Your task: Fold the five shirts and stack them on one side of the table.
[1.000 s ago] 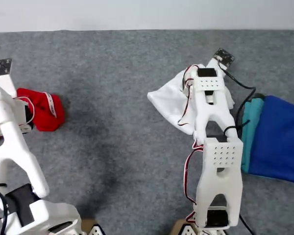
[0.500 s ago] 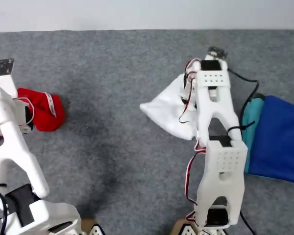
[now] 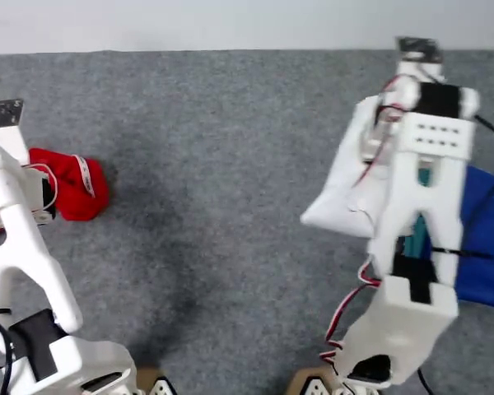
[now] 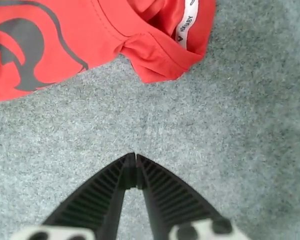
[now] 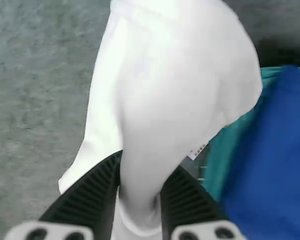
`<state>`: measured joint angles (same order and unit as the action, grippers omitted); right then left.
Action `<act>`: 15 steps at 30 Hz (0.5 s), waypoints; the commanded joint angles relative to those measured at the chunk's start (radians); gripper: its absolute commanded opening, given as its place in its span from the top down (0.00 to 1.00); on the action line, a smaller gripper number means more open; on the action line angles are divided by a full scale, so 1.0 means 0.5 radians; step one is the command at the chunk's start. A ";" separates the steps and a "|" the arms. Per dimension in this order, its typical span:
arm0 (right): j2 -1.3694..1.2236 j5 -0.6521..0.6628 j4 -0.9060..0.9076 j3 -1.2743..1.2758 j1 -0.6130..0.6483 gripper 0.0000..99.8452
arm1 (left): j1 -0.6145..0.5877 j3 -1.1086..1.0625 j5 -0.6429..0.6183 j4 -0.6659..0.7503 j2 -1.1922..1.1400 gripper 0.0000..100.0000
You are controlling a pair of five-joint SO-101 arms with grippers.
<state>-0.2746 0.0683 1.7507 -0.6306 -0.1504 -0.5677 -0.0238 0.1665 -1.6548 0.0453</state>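
The white shirt (image 3: 342, 193) has swung to the right since a second ago, carried by the right gripper (image 5: 144, 167), whose fingers pinch a bunched fold of it. It hangs, seemingly clear of the table (image 3: 214, 164), over the left edge of the teal shirt (image 5: 225, 160) and blue shirt (image 5: 275, 150) stacked at the right. At the left the red shirt (image 3: 70, 185) lies crumpled. The left gripper (image 4: 135, 161) is just beside it, fingers pressed together on nothing.

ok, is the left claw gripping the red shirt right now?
No, the left claw is shut on nothing over the bare grey mat, with the red shirt lying apart from it.
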 commanded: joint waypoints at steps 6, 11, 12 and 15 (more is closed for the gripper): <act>0.278 0.328 0.078 -0.040 -0.351 0.99 | -0.006 0.066 0.012 -0.025 0.025 1.00; 0.210 0.509 0.063 -0.031 -0.548 0.99 | -0.006 0.066 0.012 -0.025 0.025 1.00; 0.176 0.543 0.057 -0.031 -0.585 0.99 | -0.006 0.066 0.009 -0.025 0.025 1.00; 0.066 0.623 0.002 -0.031 -0.692 0.99 | -0.006 0.063 0.009 -0.025 0.025 1.00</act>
<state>-0.2256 0.3399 1.7522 -0.6306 -0.4404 -0.5677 -0.0238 0.1665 -1.6548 0.0453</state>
